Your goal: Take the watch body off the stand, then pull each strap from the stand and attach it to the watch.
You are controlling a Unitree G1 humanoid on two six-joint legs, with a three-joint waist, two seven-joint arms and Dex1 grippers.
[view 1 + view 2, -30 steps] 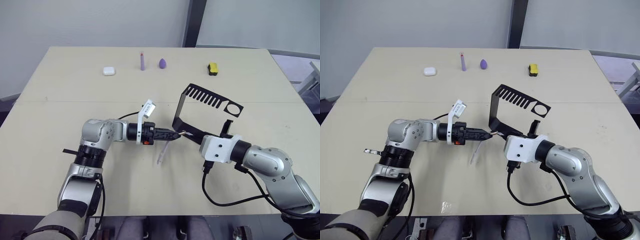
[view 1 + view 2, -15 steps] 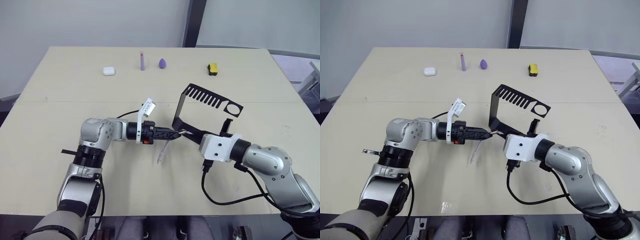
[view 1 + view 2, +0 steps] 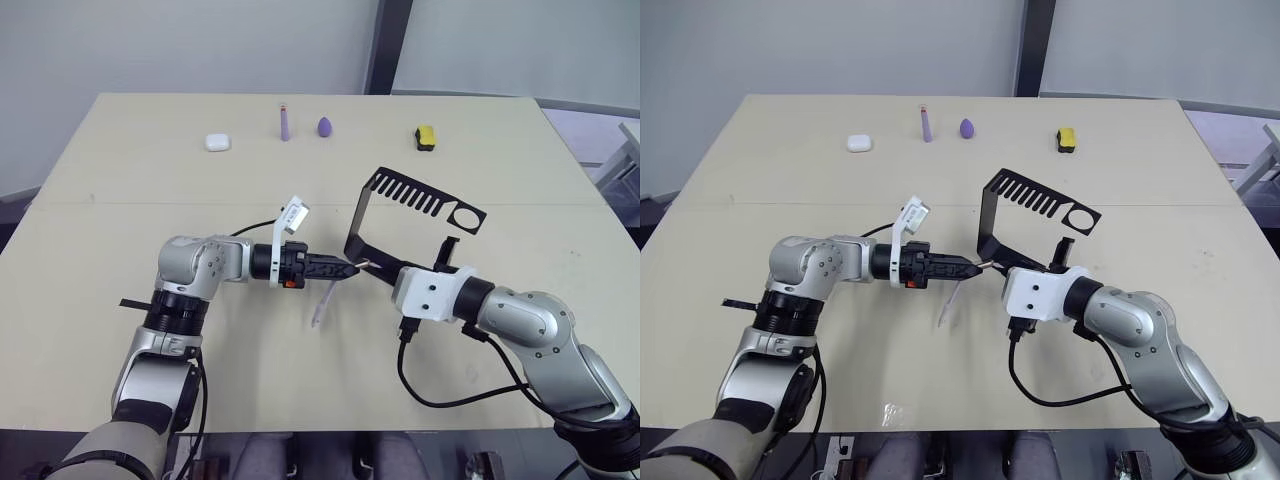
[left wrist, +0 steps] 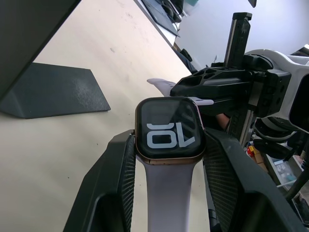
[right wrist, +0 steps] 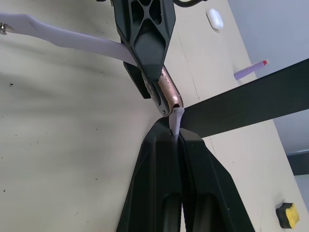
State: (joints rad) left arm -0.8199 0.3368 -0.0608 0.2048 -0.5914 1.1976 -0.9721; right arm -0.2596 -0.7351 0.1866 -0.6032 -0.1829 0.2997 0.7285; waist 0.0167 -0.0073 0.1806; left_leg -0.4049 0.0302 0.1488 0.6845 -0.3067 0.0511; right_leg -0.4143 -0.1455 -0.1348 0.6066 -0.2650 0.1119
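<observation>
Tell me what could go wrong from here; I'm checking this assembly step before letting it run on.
1. The right gripper pinches the second strap just behind its end, so the strap may slip or buckle against the watch body instead of seating.
2. The left gripper holds the watch body by its sides; a sideways push could twist it.
3. The stand sits right behind both grippers and could get knocked.

Watch body [image 4: 169,130]: black screen, pale digits, copper rim, clamped edgewise between the left hand's [image 4: 169,159] fingers. One pale lavender strap [image 3: 322,304] already attached, hanging in the air. Second strap [image 5: 176,121] pinched in the right hand [image 5: 175,133], its tip touching the case. Black stand [image 3: 400,215] upright just behind.
</observation>
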